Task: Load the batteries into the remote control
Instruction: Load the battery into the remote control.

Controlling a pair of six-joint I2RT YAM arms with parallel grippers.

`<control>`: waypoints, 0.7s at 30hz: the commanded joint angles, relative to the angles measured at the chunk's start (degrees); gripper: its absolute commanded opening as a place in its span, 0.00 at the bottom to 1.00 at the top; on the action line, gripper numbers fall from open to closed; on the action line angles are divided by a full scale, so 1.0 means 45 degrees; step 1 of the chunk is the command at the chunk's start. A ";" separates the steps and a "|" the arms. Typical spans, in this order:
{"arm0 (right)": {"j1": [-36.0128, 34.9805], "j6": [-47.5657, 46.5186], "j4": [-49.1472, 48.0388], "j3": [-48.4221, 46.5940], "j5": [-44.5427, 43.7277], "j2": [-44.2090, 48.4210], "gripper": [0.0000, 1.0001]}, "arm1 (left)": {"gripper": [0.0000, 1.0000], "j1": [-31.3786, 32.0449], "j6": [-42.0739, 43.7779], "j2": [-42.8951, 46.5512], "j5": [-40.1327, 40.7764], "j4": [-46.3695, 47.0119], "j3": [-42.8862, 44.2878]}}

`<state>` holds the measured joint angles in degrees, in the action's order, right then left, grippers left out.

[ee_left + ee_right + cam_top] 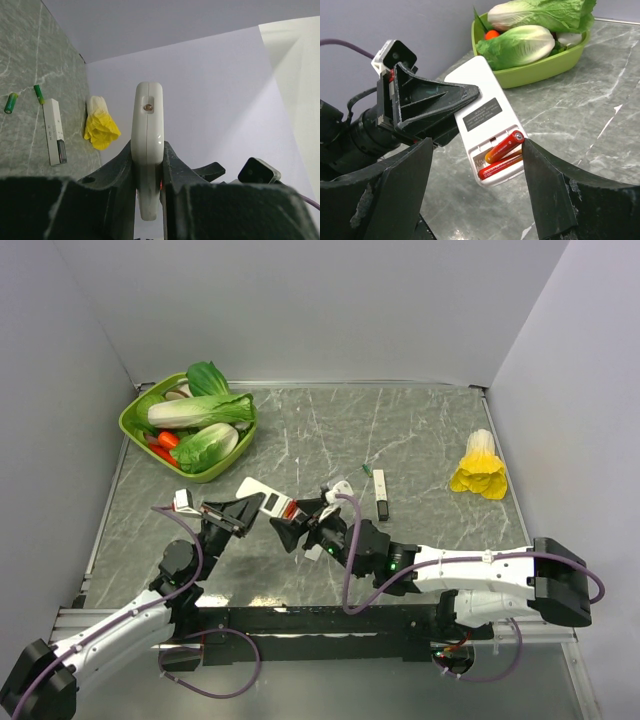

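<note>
The white remote control (262,495) is off the table, just 9 o'clock of the centre, clamped by its front and back in the left gripper (148,170). Its plain back with the dark label faces up. The battery bay at its 4 o'clock end is open and holds both orange-red batteries: one battery (504,147) is tilted with its tip raised, and the other battery (500,167) lies lower beside it.

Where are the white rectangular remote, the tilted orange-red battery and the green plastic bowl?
White rectangular remote (480,82), right wrist view, plain back.
Tilted battery (504,146), right wrist view, barrel.
Green plastic bowl (545,69), right wrist view, outer wall.
</note>
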<state>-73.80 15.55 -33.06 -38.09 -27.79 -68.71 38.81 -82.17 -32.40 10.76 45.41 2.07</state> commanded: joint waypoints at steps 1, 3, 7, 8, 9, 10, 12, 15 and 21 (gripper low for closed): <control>0.0189 -0.1052 0.1817 -0.0852 -0.1187 0.0248 0.80 | 0.01 0.0048 -0.0568 0.0599 -0.0400 0.1297 -0.1377; 0.0170 -0.1190 0.2537 -0.1261 -0.1149 0.0249 0.82 | 0.01 0.0048 -0.0548 0.0657 -0.0380 0.1218 -0.1396; 0.0189 -0.1599 0.3535 -0.1965 -0.0935 0.0054 0.84 | 0.01 0.0048 -0.0529 0.0638 -0.0439 0.1296 -0.1397; 0.0189 -0.1678 0.3654 -0.2179 -0.0914 0.0015 0.84 | 0.02 0.0048 -0.0529 0.0599 -0.0478 0.1354 -0.1396; 0.0189 -0.1717 0.3887 -0.2316 -0.0875 -0.0044 0.84 | 0.01 0.0048 -0.0509 0.0541 -0.0497 0.1393 -0.1377; 0.0189 -0.1776 0.4257 -0.2453 -0.0817 -0.0141 0.85 | 0.02 0.0029 -0.0490 0.0521 -0.0517 0.1394 -0.1338; 0.0170 -0.1815 0.4649 -0.2805 -0.0758 -0.0161 0.85 | 0.02 0.0048 -0.0509 0.0463 -0.0537 0.1472 -0.1338; 0.0170 -0.2029 0.5235 -0.3098 -0.0407 0.0150 0.84 | 0.02 0.0048 -0.0509 0.0443 -0.0576 0.1394 -0.1299; 0.0209 -0.3064 0.7032 -0.3977 0.1309 0.1359 0.84 | 0.02 0.0048 -0.0431 0.0384 -0.0615 0.1004 -0.1202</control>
<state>-72.97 5.85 -7.14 -51.46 -26.85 -67.46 38.83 -83.48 -30.61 8.82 47.29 2.07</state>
